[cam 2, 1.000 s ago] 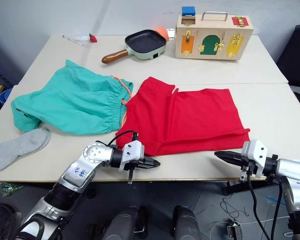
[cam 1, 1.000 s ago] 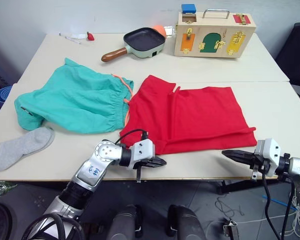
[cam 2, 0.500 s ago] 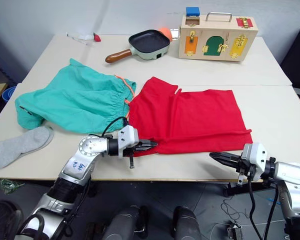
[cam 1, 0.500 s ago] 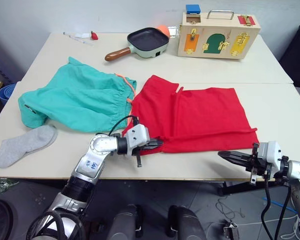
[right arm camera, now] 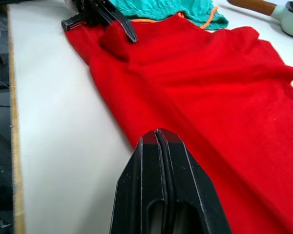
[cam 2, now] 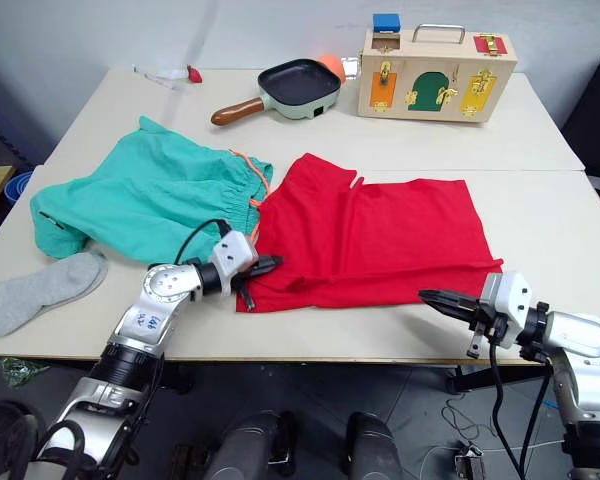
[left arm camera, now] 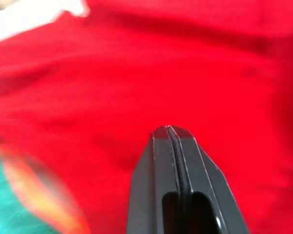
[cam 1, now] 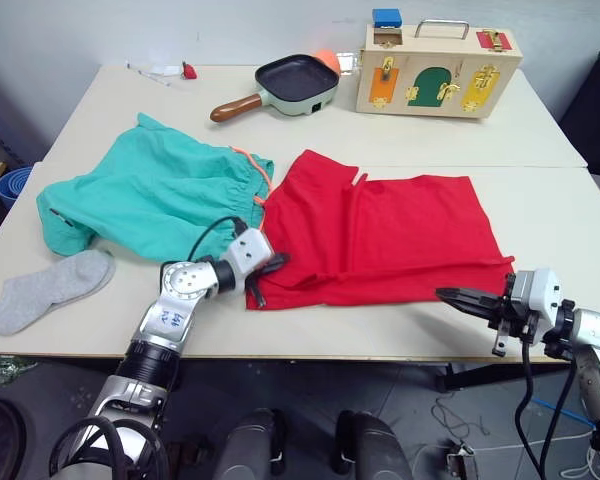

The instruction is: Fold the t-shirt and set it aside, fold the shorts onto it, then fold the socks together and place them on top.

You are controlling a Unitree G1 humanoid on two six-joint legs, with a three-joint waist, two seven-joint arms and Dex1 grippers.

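From the left eye view, you are looking at the bright red cotton t-shirt [cam 1: 380,240] lying on the pale counter [cam 1: 540,140], narrowed into a band but not yet folded into a packet or set aside. The teal-green fabric shorts with the orange drawstring [cam 1: 150,195] are lying unfolded just beside it, touching its left edge, and a light grey knit sock [cam 1: 50,290] is lying flat near the counter's front left corner. So you are sitting early in the first step, with shorts and socks all left to do.

The right eye view is showing your left claw [cam 2: 265,266] at the shirt's near left corner and your right claw [cam 2: 435,298] hovering off the near right corner, apart from the cloth.

The left wrist view is showing its black fingers [left arm camera: 168,141] pressed together over red fabric, pinching nothing visible.

The right wrist view is showing its fingers [right arm camera: 158,146] likewise pressed together, empty.

No readable writing or label is showing on the garments.
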